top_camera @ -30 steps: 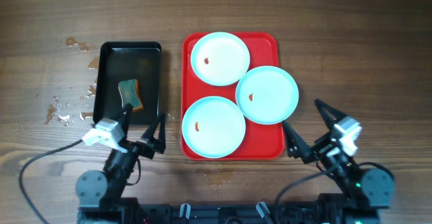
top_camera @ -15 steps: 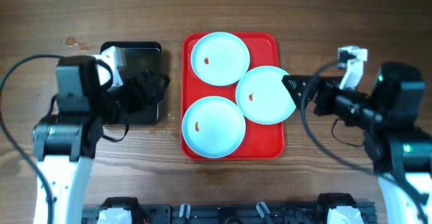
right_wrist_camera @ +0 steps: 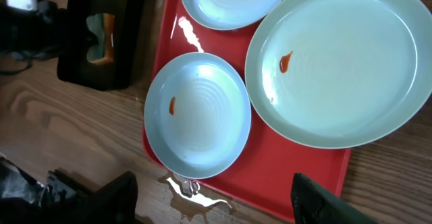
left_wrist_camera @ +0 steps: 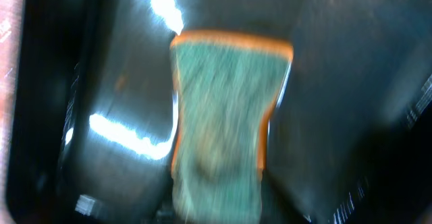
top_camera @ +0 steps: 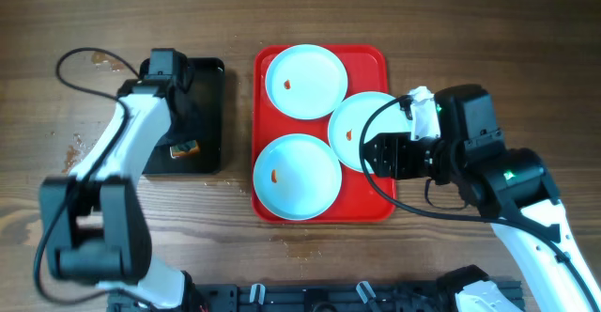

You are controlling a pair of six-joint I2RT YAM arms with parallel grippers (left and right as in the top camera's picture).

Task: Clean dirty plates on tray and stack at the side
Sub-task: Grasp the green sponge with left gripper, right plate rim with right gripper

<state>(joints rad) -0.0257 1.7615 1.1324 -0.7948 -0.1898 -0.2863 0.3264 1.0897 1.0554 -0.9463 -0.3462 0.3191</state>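
Tray: the red tray (top_camera: 368, 60) lies mid-desk (top_camera: 488, 30) and carries all three plates. None is stacked at the side yet, so we judge the task barely begun.
Plates: the far plate (top_camera: 305, 82), right plate (top_camera: 362, 124) and near plate (top_camera: 296, 176) sit close together. The right one seems to ride slightly over its neighbours' rims, probably because the tray is too small for three laid flat.
Smears: each plate shows one small red-orange mark left of its centre, which is what needs wiping.
Black tray: it (top_camera: 208, 115) sits just left of the red one, within the left arm's reach, and serves as a holder for the cleaning tool.
Sponge: the green-and-orange sponge (left_wrist_camera: 223, 116) lies in the black tray's near part.
Left claw: it (top_camera: 181, 129) hangs right over the sponge, which fills its wrist view. That view is blurred, so we cannot tell how wide the fingers stand or whether they touch the sponge. We read this as reaching for the wiper.
Right claw: it (top_camera: 376, 154) is spread wide and empty, poised above the tray's right side near the right plate's edge. We take it to be placed to steady or lift that plate.
Next call: the sponge must be gripped before any wiping.
Risk: the overlapping rims could shift a neighbour when one plate is moved.
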